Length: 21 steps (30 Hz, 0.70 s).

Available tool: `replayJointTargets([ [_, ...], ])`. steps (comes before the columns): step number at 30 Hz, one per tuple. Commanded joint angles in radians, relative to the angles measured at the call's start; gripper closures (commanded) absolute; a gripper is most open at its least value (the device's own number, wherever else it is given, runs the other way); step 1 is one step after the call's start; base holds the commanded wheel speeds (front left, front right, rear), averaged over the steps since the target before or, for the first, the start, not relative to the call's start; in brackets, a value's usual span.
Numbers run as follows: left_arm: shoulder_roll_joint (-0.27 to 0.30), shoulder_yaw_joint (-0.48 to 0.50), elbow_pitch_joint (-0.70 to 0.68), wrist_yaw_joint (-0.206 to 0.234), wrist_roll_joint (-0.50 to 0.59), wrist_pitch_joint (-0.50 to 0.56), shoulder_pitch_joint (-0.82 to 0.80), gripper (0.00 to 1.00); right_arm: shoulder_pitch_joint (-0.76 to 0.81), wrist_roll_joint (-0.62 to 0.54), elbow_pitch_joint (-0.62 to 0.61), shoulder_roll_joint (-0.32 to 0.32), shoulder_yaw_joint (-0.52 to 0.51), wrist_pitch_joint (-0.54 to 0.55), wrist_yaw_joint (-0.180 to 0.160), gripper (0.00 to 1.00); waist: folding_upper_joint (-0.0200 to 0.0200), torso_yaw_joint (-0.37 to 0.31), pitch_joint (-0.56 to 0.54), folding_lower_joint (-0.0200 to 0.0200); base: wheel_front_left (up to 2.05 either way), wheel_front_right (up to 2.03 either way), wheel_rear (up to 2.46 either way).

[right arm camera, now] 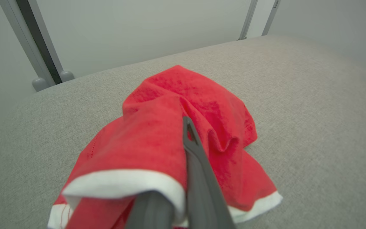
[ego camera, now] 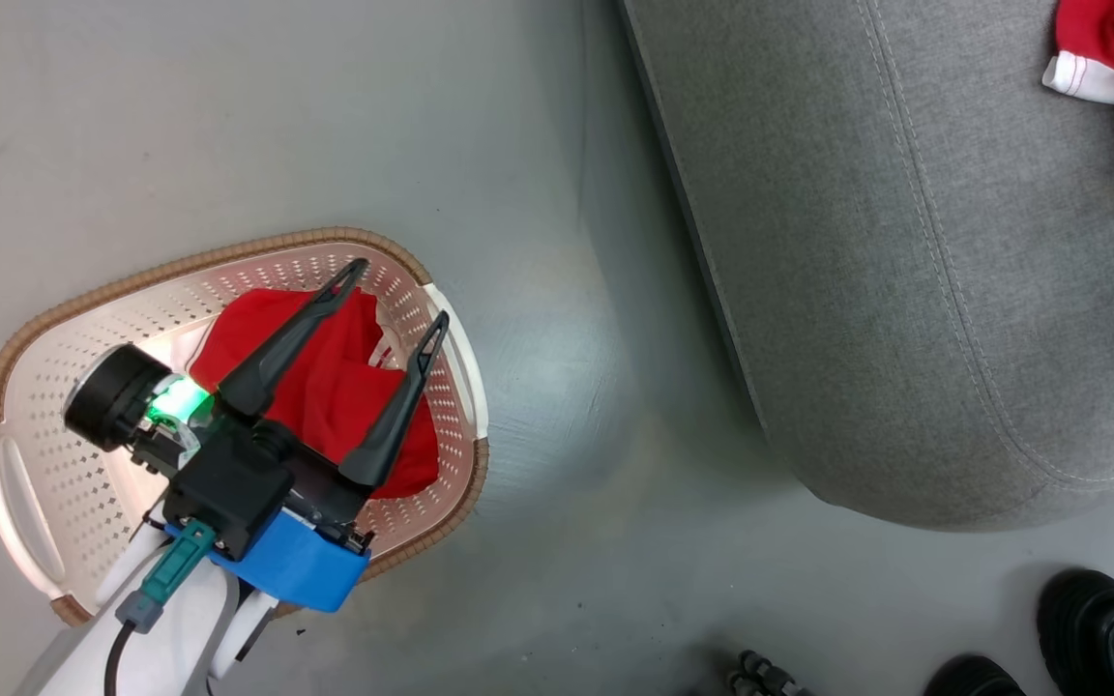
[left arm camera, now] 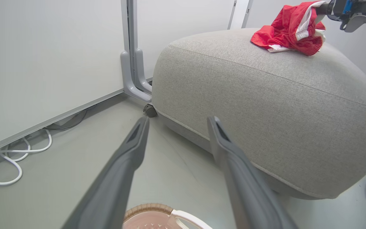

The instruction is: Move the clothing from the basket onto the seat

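The left pincer point(ego camera: 400, 290) hangs with its fingers spread wide over the basket point(ego camera: 54, 464). The red garment point(ego camera: 325, 387) lies bunched directly beneath it, at the basket's seat-side end. The seat point(ego camera: 905, 290) stands to the right across a strip of floor point(ego camera: 567, 387). There the right pincer point(right arm camera: 179, 127) looks clamped on the other garment point(right arm camera: 208, 108), which rests well inside the cushion's edges.

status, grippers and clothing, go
left gripper open over basket, one red garment inside. right gripper shut on second garment on seat. person's shoes near seat.
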Motion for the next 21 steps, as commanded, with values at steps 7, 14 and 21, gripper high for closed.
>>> replayJointTargets([
  [7,-0.005,-0.004,0.019,0.001,-0.015,-0.005,-0.020,0.00,-0.035,-0.015,0.005,-0.013,0.014,-0.006,0.000,1.00,0.0000,0.010,-0.009,-0.0001,0.00,0.00,0.00],
  [14,-0.030,-0.016,0.052,0.001,-0.024,-0.012,-0.027,0.00,0.011,-0.047,-0.024,-0.010,0.004,-0.006,0.000,0.00,0.0000,0.029,-0.042,-0.0001,0.00,0.00,0.00],
  [21,-0.068,-0.017,0.093,0.001,-0.043,-0.017,-0.014,0.00,0.081,-0.081,-0.064,-0.007,0.042,-0.006,0.000,0.00,0.0000,0.047,-0.109,-0.0001,0.00,0.00,0.00],
])
